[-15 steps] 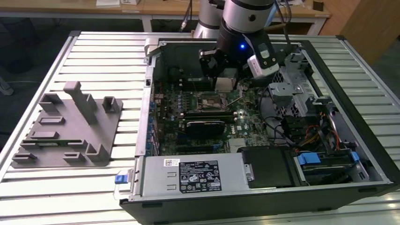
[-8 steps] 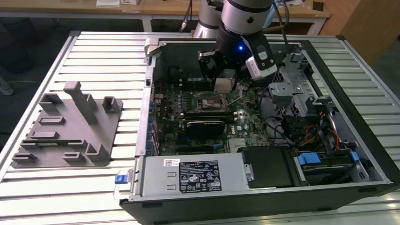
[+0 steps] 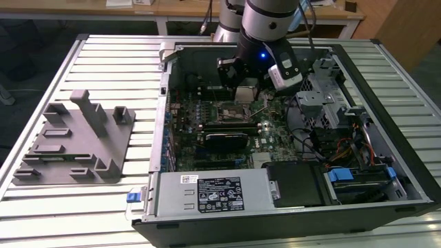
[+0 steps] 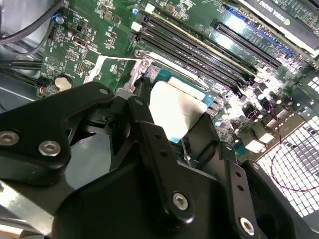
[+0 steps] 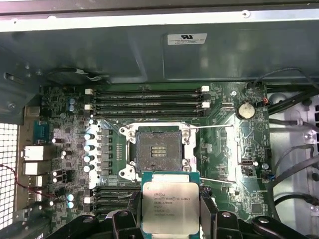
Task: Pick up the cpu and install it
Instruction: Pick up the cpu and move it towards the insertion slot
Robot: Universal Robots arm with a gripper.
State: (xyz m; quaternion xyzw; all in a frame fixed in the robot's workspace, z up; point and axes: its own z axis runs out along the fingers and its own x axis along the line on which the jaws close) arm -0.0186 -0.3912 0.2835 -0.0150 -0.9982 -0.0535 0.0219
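Hand (image 5: 170, 201) clenched on the cpu (image 5: 170, 209), inside the open computer case (image 3: 160, 129).
Two black fingers (image 4: 149, 134) grip the cpu by its opposite edges, silvery top facing up. It hangs over the green motherboard (image 5: 224, 144), just beside the bare socket (image 5: 159, 149) and not in it; it seems not to touch the board, but this is hard to judge. In the exterior view the case lies on the slatted bench (image 3: 103, 57), with the grey fixture (image 3: 72, 142) at the exterior view's left.
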